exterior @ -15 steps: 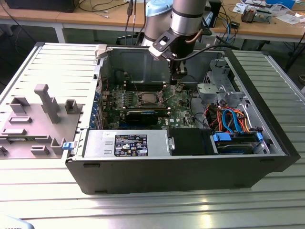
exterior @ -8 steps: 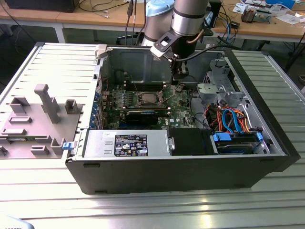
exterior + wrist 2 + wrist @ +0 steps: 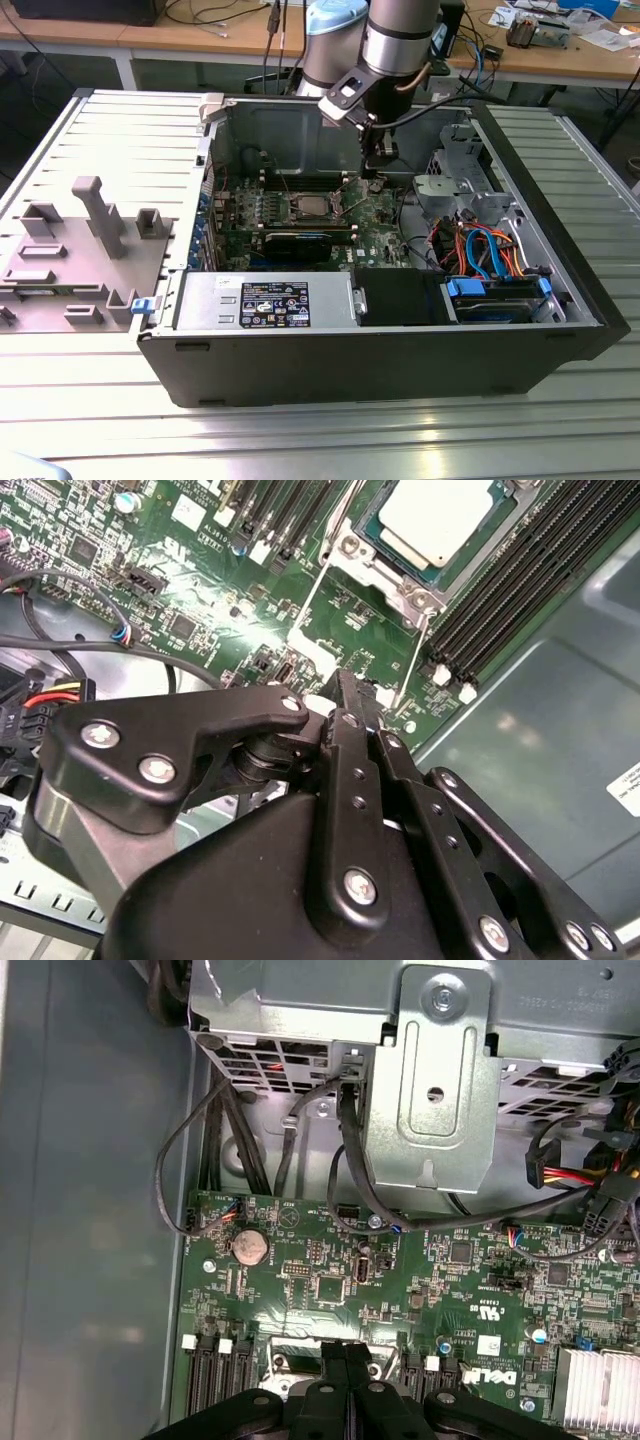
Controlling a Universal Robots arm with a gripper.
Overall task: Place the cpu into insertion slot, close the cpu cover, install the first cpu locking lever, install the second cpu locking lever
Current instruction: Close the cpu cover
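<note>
The cpu, with its silvery top, lies in the insertion slot on the green motherboard. The silver cpu cover lies flat around it. Two thin wire levers run out from the socket's corners toward my fingers. My black gripper is shut, its tips together just off the socket's corner, close to the nearer lever's end, with nothing seen between them. In the exterior view the gripper reaches down inside the case, just to the right of the cpu. In the first wrist view the fingers are pressed together over the board.
Black memory slots flank the socket. A metal drive cage and cables stand close by over the board. The power supply and a blue drive bay fill the case's front. A grey fixture lies outside at the exterior view's left.
</note>
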